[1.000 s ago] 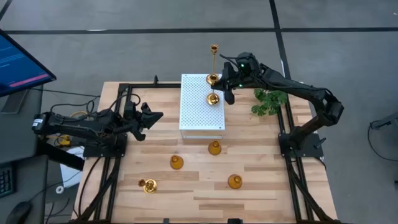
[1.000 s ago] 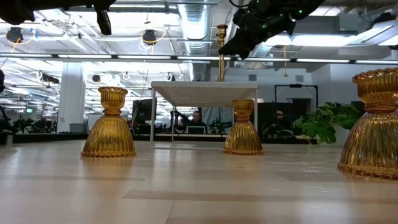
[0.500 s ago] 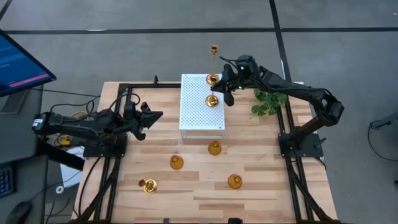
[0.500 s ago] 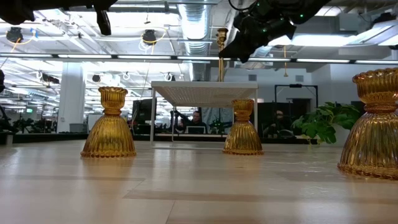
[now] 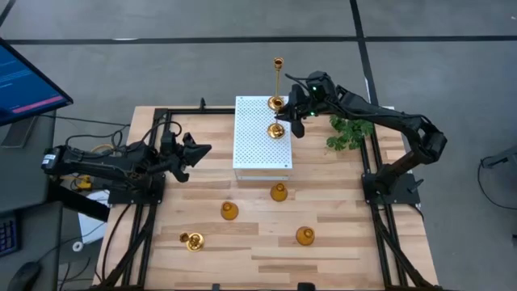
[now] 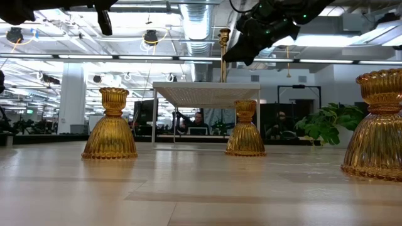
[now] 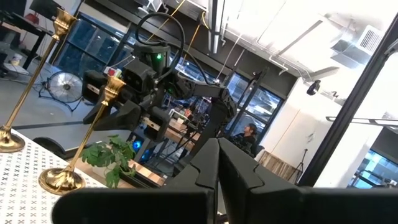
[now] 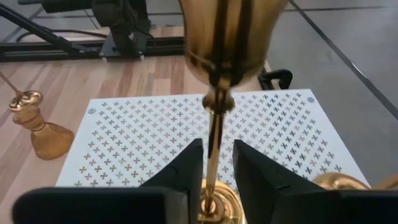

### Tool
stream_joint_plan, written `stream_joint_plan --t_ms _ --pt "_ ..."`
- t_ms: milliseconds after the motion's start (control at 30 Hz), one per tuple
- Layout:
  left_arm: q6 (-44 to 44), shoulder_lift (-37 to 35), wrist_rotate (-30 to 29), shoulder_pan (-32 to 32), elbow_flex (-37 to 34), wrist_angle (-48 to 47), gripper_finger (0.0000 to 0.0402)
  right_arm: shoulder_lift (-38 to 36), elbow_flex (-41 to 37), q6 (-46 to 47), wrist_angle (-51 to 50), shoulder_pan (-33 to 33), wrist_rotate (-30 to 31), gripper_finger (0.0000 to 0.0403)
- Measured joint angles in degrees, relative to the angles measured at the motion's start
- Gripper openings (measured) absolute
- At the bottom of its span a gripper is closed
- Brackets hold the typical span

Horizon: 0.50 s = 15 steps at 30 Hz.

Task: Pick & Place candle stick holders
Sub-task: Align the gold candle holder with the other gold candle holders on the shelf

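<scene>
Two tall thin-stemmed gold candle stick holders stand on their bases on the white perforated box. One is at the box's far right corner, the other just nearer. My right gripper is open, its fingers flanking the nearer holder's stem below the cup, with a gap showing on each side. Several squat gold holders sit on the wooden table. My left gripper waits shut at the table's left.
A green leafy plant stands right of the box, under my right arm. Black frame rails run along the table's left and right sides. Bare wood lies between the squat holders near the table's front edge.
</scene>
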Motion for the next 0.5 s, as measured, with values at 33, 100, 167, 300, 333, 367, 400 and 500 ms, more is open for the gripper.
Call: stream_joint_plan --t_ms 33,100,167,300,333,367,400,500 --pt "0.00 0.00 -0.01 0.00 0.00 0.00 0.0008 0.00 0.00 -0.01 -0.18 0.00 0.25 0.0085" --pt "0.00 -0.01 -0.01 0.00 0.00 0.00 0.0008 0.00 0.00 -0.01 -0.35 0.00 0.37 0.0095" --pt "0.00 -0.02 -0.01 0.00 0.00 0.00 0.0008 0.00 0.00 0.01 -0.56 0.00 0.37 0.0104" --pt "0.00 0.00 -0.01 0.00 0.00 0.02 0.0008 0.00 0.00 0.01 -0.99 0.00 0.37 0.0120" --pt "0.00 0.00 -0.01 0.00 0.00 0.02 0.0008 0.00 0.00 -0.01 -1.16 0.00 0.37 0.0124" --pt "0.00 -0.01 -0.01 0.00 0.00 0.02 0.0008 0.00 0.00 -0.01 -1.39 0.00 0.37 0.0130" --pt "0.00 -0.01 -0.01 0.00 0.01 0.02 0.0008 0.00 0.00 -0.01 -1.58 0.00 0.34 0.0137" --pt "-0.01 0.00 -0.01 0.00 0.00 0.03 0.0008 0.00 0.00 -0.01 -2.97 0.00 0.34 0.0164"
